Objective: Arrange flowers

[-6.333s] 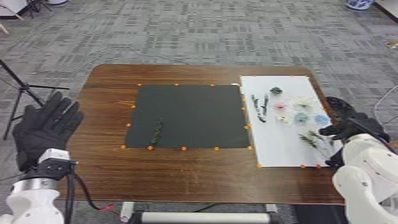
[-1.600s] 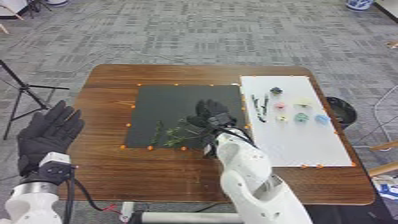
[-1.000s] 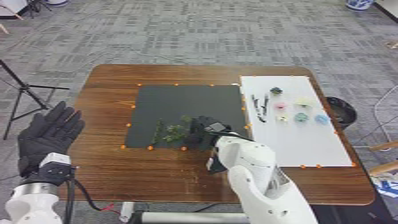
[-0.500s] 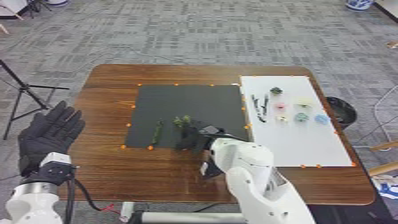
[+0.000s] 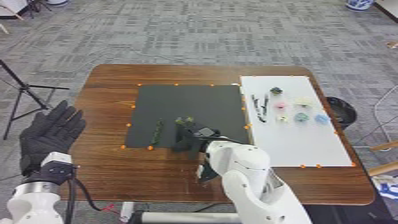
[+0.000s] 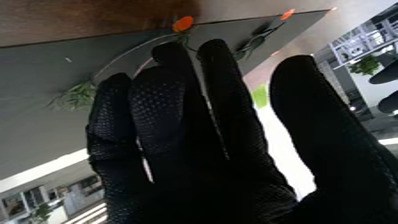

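moved toward the near edge of the black mat [image 5: 191, 97], the right hand [image 5: 186, 136] has straight fingers, thumb apart. on the mat, the leafy sprig [image 5: 184, 120] points away from the robot, just past them.

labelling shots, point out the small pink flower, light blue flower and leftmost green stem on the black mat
Small pink flower [image 5: 281, 105]: head view, bloom's middle
Light blue flower [image 5: 321, 119]: head view, bloom's middle
Leftmost green stem [image 5: 158, 132]: head view, midway along it
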Available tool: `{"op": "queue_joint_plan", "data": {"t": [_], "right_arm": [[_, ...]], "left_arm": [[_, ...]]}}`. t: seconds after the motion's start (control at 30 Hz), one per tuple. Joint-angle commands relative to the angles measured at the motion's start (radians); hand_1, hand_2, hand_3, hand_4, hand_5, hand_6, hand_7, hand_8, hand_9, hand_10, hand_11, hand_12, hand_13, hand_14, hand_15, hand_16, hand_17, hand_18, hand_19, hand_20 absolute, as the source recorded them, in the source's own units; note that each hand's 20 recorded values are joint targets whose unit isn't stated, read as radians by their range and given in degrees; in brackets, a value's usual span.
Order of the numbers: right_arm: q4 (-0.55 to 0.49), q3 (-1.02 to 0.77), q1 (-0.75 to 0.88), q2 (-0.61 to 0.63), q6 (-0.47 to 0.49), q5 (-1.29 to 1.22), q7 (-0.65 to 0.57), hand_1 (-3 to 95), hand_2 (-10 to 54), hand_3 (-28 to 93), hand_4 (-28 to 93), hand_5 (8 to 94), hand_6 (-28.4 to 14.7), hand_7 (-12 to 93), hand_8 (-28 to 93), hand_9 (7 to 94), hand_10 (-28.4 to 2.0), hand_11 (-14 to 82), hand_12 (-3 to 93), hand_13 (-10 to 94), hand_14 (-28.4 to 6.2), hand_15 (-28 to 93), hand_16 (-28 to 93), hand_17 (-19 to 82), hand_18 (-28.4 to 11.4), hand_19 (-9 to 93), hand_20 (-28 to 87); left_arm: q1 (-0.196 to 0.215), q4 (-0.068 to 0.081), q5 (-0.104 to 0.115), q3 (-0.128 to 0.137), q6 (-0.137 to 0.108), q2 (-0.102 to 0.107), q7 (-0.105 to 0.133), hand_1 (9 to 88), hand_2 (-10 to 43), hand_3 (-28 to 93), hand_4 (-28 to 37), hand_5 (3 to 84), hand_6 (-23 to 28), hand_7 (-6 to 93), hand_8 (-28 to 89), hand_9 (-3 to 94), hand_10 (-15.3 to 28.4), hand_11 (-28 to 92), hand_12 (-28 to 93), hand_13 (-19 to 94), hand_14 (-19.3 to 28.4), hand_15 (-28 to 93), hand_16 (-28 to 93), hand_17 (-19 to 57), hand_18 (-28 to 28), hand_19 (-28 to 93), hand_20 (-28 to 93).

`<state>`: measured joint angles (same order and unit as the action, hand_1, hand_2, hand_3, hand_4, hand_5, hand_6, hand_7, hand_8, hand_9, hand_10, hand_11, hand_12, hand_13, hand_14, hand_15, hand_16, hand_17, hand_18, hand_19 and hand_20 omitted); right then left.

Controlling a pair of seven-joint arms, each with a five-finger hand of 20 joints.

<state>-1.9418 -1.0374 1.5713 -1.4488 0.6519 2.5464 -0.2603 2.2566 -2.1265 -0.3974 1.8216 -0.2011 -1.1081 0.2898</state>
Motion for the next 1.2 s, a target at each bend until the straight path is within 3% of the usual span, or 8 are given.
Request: {"op": "queue_joint_plan", "data": {"t": [0.03,0.2,0.43,0.5,0.57,0.67,0.9,1.2], "right_arm": [[-0.057,0.009,-0.018,0.007,0.039,-0.021,-0.096,32.1,5.5,72,-19,65.4,-2.9,12,-11,58.7,-21.2,17.0,20.0,57,-15.9,72,32,32,-23.9,81,33],[-0.114,-0.019,-0.019,0.013,0.039,-0.103,-0.151,32.0,3.3,70,-19,65.3,-2.5,11,-11,58.1,-21.9,14.4,18.9,57,-15.8,69,31,32,-24.2,80,32],[-0.164,-0.15,-0.022,0.035,-0.101,-0.176,-0.179,31.4,-2.1,69,-17,65.4,-1.6,10,-11,58.6,-23.2,9.0,15.3,64,-12.5,60,27,36,-24.4,81,29],[-0.114,-0.176,-0.053,0.043,-0.16,-0.129,-0.221,30.2,-3.5,69,-17,59.3,-4.8,9,-10,59.0,-22.4,9.8,16.2,65,-12.4,59,28,36,-24.7,82,29],[-0.061,-0.186,-0.092,0.062,-0.224,-0.11,-0.3,30.3,-3.6,68,-18,55.3,-7.2,8,-9,61.2,-20.7,15.1,18.9,63,-13.5,62,30,36,-25.0,83,29],[0.006,-0.197,-0.116,0.09,-0.276,0.034,-0.307,32.1,-3.5,67,-18,58.7,-8.8,8,-8,65.6,-20.2,22.9,21.8,65,-13.7,67,32,37,-25.3,87,30],[0.084,-0.206,-0.138,0.138,-0.253,0.193,-0.34,31.8,-9.5,61,-23,64.9,-9.7,9,-8,66.3,-19.5,42.5,32.6,66,-14.2,74,39,39,-26.7,91,32],[0.173,-0.2,-0.164,0.133,-0.184,0.195,-0.352,32.5,-9.5,57,-25,69.1,-9.4,9,-8,67.9,-19.2,49.4,38.4,69,-13.7,76,43,41,-27.3,93,35]], "left_arm": [[0.01,-0.002,0.006,-0.001,0.008,-0.001,0.0,27.4,19.1,71,-28.3,44.5,9.2,12.0,-10,36.5,15.4,23,8,28,15.4,30,-6,-6.6,15.4,40,9],[0.015,-0.004,0.004,0.002,0.017,-0.011,0.004,27.4,18.9,71,-28.3,44.6,9.2,12.0,-10,36.5,15.3,23,8,28,15.5,30,-6,-6.6,15.4,40,9],[0.018,-0.007,0.007,0.003,0.021,-0.014,0.014,27.4,18.6,71,-28.3,44.6,9.2,12.0,-10,36.5,15.3,23,8,27,15.4,30,-6,-6.6,15.4,40,9],[0.027,-0.012,0.008,0.006,0.015,-0.013,0.018,27.4,18.6,71,-28.3,44.6,9.2,11.9,-10,36.4,15.4,23,8,27,15.4,30,-6,-6.6,15.4,40,9],[0.026,-0.012,0.007,0.005,0.016,-0.018,0.018,27.4,18.6,71,-28.3,44.5,9.2,12.0,-10,36.4,15.3,23,8,27,15.4,30,-6,-6.6,15.4,40,9],[0.03,-0.015,0.006,0.005,0.013,-0.021,0.021,27.4,18.5,71,-28.3,44.6,9.1,12.0,-10,36.4,15.3,23,8,28,15.4,30,-6,-6.6,15.4,40,9],[0.031,-0.017,0.007,0.0,0.009,-0.02,0.027,27.3,18.4,71,-28.3,44.5,9.1,12.0,-10,36.5,15.3,23,9,27,15.5,30,-6,-6.6,15.4,40,9],[0.031,-0.019,0.004,-0.003,0.01,-0.021,0.023,27.3,18.4,71,-28.3,44.5,9.2,12.0,-10,36.5,15.4,23,8,27,15.5,30,-6,-6.6,15.4,40,9]]}}
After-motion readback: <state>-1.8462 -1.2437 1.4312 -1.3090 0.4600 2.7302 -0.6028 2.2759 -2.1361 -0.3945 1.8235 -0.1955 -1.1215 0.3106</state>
